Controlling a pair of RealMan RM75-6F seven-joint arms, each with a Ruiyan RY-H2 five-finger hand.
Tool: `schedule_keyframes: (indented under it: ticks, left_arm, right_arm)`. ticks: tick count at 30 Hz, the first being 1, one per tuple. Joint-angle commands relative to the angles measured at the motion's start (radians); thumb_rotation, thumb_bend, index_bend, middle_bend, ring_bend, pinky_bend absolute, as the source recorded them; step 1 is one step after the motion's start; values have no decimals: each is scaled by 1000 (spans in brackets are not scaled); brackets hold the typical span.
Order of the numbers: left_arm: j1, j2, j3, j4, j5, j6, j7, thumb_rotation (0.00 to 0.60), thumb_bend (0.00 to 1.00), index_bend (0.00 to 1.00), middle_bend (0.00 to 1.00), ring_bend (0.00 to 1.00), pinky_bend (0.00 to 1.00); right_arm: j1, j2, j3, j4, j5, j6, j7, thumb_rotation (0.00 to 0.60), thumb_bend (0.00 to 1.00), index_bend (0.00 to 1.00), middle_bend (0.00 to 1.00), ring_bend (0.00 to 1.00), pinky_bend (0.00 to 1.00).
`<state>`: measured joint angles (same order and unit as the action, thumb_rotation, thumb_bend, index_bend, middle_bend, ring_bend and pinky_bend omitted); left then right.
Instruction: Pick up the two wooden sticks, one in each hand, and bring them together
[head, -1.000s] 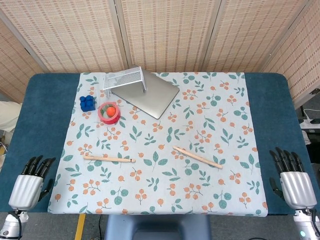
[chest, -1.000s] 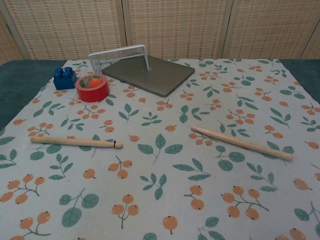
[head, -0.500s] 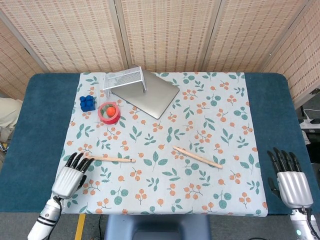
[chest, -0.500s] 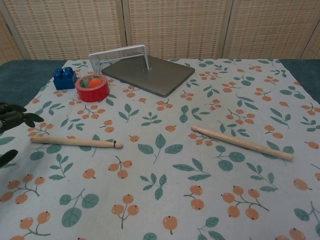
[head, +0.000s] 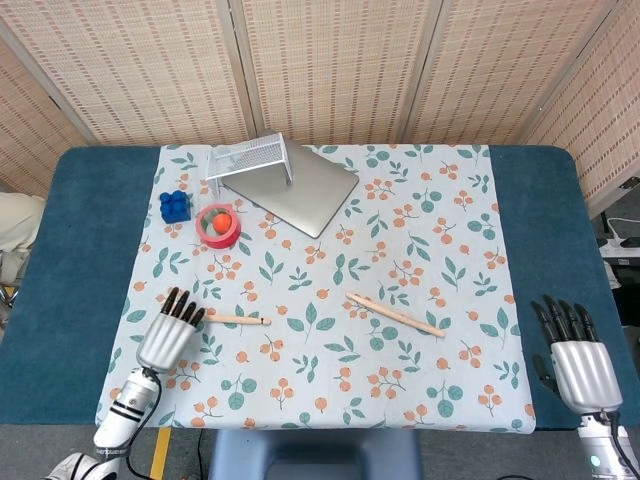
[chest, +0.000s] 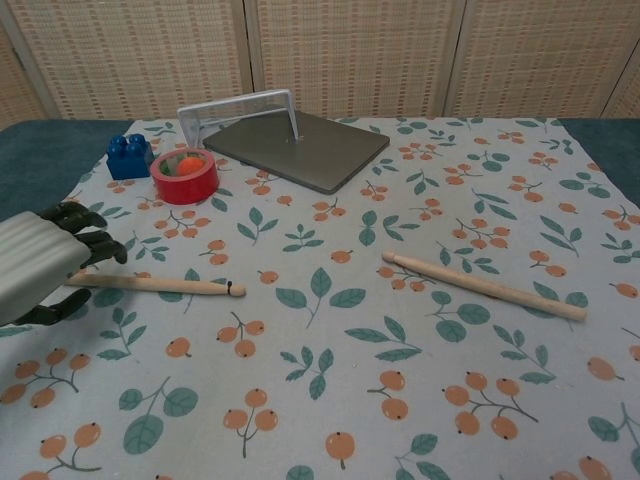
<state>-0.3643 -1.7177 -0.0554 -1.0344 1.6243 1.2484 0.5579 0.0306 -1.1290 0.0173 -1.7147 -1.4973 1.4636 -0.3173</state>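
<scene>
Two wooden sticks lie on the floral cloth. The left stick (head: 236, 320) (chest: 165, 286) lies nearly level, and its left end is hidden under my left hand (head: 170, 333) (chest: 45, 265). That hand hovers over the stick's end, fingers apart and slightly curled, holding nothing. The right stick (head: 395, 314) (chest: 484, 285) lies slanted at centre right, untouched. My right hand (head: 578, 358) is open at the table's lower right edge, well off the stick; it does not show in the chest view.
A grey slab (head: 298, 184) with a wire rack (chest: 296, 145) sits at the back left of the floral cloth (head: 400, 230). A red tape roll holding an orange ball (head: 218, 224) (chest: 185, 174) and a blue block (head: 175, 205) (chest: 129, 156) stand beyond the left stick.
My left hand has moved in from the table's lower left corner onto the cloth and now covers the left stick's end. The right hand has barely shifted. Both sticks lie still.
</scene>
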Motion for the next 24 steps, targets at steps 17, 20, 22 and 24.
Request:
schedule_keyframes:
  ticks: [17, 20, 22, 24]
  left_arm:
    - [-55, -78, 13, 188, -41, -44, 4, 600, 453, 479, 516, 274, 164]
    - [-58, -84, 21, 201, -40, -42, -8, 600, 459, 550, 583, 300, 164]
    - [-59, -87, 27, 209, -37, -37, -11, 600, 462, 577, 608, 311, 164]
    - [-59, -90, 31, 215, -34, -29, -17, 600, 468, 602, 630, 323, 164]
  right_arm:
    - [4, 8, -2, 1, 2, -8, 21, 600, 380, 0, 0, 0, 0]
    - [5, 8, -1, 2, 4, -8, 21, 600, 380, 0, 0, 0, 0]
    - [5, 7, -2, 1, 5, -9, 20, 600, 380, 0, 0, 0, 0]
    - [5, 8, -3, 0, 4, -10, 19, 600, 380, 0, 0, 0, 0]
